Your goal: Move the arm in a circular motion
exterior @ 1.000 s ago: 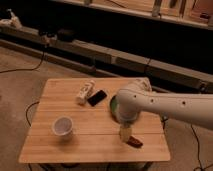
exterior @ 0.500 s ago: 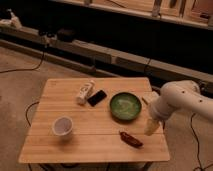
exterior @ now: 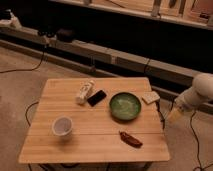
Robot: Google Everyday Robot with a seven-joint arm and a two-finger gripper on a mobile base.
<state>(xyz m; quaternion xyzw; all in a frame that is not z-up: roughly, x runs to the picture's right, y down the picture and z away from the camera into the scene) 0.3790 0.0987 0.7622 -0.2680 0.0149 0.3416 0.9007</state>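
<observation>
The white arm [exterior: 199,96] enters from the right edge, a rounded tubular segment with a bulbous joint. It tapers down to a tan tip, the gripper [exterior: 173,116], which hangs just past the right edge of the wooden table [exterior: 95,135], off the tabletop.
On the table are a green bowl [exterior: 125,106], a white cup [exterior: 62,126], a white bottle lying down [exterior: 85,91], a black phone [exterior: 97,98], a tan sponge [exterior: 150,97] and a reddish-brown packet [exterior: 130,139]. Cables run on the floor. A dark ledge spans the back.
The arm has swung from over the table's right middle to the right, past the table's edge. The bowl, sponge and packet it hid are now in view.
</observation>
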